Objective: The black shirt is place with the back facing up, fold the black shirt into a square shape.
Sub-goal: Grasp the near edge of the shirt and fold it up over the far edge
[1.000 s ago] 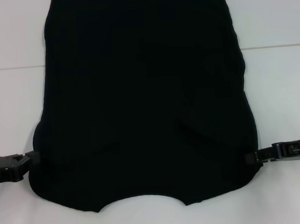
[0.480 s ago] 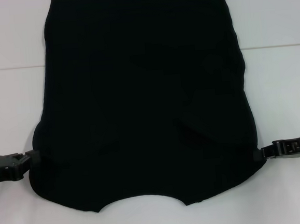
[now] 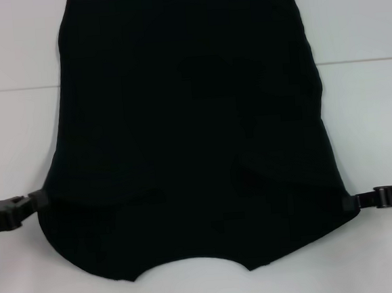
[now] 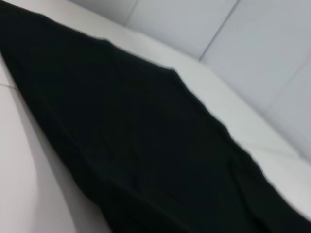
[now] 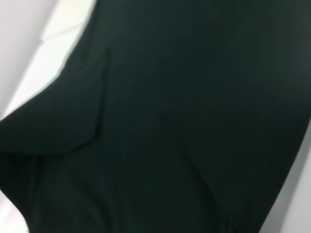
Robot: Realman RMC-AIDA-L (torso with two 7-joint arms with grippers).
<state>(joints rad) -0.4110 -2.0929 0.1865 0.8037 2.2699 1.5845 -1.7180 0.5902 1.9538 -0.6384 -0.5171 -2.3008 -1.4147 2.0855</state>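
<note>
Here, black shirt point(image 3: 188, 133) flat, no lettering visible; left pincer point(image 3: 38, 199), right pincer point(image 3: 352, 202) gripping side edges.

Black shirt point(image 3: 188, 133) flat on table point(image 3: 363, 31); left pincer point(image 3: 34, 202) at its left edge, right pincer point(image 3: 353, 202) at right edge.

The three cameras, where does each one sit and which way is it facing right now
Head view: on the robot's head, looking forward and down at the large black soft-fabric shirt on the white table; left gripper and right gripper at its side edges.
Left wrist view: on the left arm, looking low across the shirt; no robot parts show.
Right wrist view: on the right arm, close over the shirt; no robot parts show.
Shared: all three show the shirt and table.
</note>
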